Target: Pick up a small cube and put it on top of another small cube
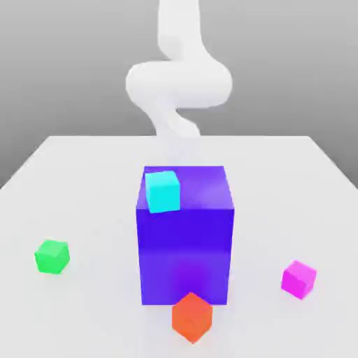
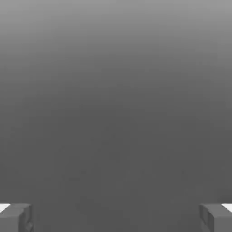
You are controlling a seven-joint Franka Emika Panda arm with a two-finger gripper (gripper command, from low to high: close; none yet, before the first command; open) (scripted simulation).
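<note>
- Exterior view, left to right: the green cube (image 1: 52,256) sits on the white table (image 1: 84,175) at the exterior view's left, well apart from everything else.
- Centre: a big blue-purple block (image 1: 184,245) stands on the table, with a small cyan cube (image 1: 163,191) resting on its top face, toward the exterior view's left edge of that face.
- Just in front of the block: an orange-red cube (image 1: 191,317), turned corner-on, near the block's base.
- Exterior view's right: the magenta cube (image 1: 299,279) lies on the table, well apart from the green cube, with the block between them. It is small, bright pink, slightly rotated and the same size as the green one.
- Behind the block: the white arm (image 1: 178,80) curves above the table's far edge.
- Hand view: the gripper (image 2: 116,217) shows two grey fingertips (image 2: 16,217) at opposite edges, spread wide with nothing between them, against a plain grey background.
</note>
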